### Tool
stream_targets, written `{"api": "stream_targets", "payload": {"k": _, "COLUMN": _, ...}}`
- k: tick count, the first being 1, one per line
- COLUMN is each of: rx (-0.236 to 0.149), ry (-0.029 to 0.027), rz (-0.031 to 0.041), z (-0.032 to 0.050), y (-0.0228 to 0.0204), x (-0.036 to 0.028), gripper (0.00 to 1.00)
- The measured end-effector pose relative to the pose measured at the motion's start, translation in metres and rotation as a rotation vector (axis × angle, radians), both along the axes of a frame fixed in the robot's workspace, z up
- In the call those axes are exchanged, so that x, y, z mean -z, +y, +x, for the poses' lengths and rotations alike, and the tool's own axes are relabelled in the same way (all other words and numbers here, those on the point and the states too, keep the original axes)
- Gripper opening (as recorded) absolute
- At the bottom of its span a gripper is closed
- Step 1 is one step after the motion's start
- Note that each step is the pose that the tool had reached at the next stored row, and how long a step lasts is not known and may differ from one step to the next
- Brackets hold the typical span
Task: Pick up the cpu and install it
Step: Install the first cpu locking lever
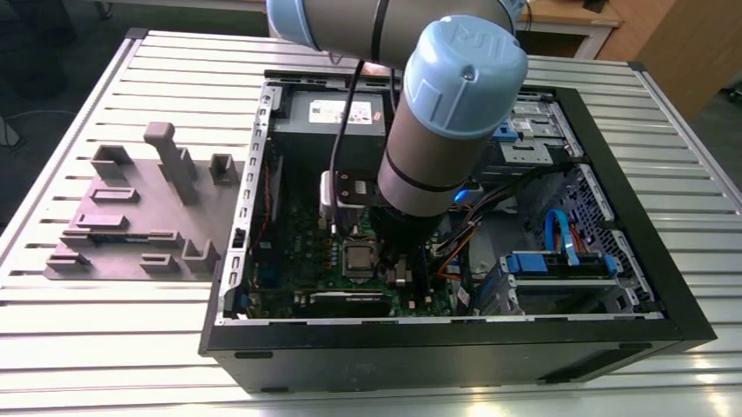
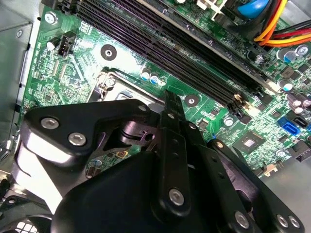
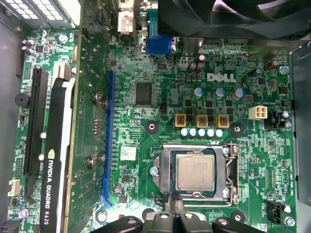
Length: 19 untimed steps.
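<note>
The cpu [image 3: 195, 172] is a silver-grey square lying flat in its socket on the green motherboard [image 3: 160, 73], with the socket's metal frame around it. In the exterior view the cpu [image 1: 356, 258] shows inside the open computer case [image 1: 464, 347], just to the exterior view's left of the arm [image 1: 447, 130]. My gripper [image 3: 173, 206] hangs over the board beside the socket's edge, shut, with nothing between its fingers. In the second wrist view the black gripper [image 2: 167, 99] points at the socket frame's corner [image 2: 109, 82].
A graphics card [image 3: 51, 160] stands along one side of the board and a black fan [image 3: 233, 17] sits past the socket. Memory slots [image 2: 170, 34] run close by. Loose cables [image 1: 557, 234] and drive bays fill the case's right in the exterior view. A grey fixture block [image 1: 139, 217] lies on the slatted table.
</note>
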State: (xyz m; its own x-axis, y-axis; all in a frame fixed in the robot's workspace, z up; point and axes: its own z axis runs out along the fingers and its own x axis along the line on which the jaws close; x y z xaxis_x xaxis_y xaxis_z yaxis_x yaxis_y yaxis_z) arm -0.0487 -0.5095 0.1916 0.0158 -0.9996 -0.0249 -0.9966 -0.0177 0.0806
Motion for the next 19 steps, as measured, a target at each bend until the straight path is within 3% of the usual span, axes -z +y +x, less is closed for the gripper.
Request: {"api": "stream_targets", "payload": {"k": 19, "rx": -0.001, "ry": 0.001, "rz": 0.0001, "z": 0.0037, "y": 0.0005, "x": 0.0037, "gripper": 0.1}}
